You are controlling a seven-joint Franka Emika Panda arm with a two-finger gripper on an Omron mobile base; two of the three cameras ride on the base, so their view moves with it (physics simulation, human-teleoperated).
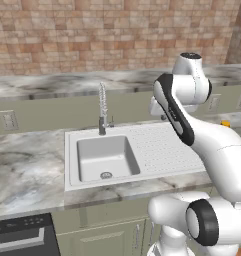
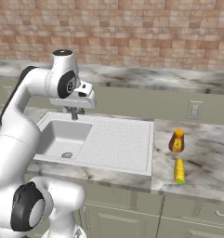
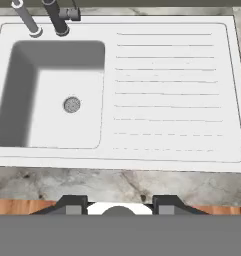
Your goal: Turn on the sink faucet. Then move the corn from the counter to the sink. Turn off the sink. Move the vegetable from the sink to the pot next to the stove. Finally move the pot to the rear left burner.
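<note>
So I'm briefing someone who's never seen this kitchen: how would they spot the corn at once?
Start at the white sink set in the marble counter and look to the right of its ribbed draining board. Two small things sit there; the corn is the one nearer the counter's front edge. It lies flat, a yellow cob with a green end, while its neighbour, a brownish bottle, stands upright.

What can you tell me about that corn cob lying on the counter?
The corn is a small yellow cob with a green stub at its near end. It lies flat on the grey marbled counter, to the right of the white sink, pointing roughly front to back. Just behind it stands a small orange-brown bottle, set apart from it. Only the counter touches the cob.
</note>
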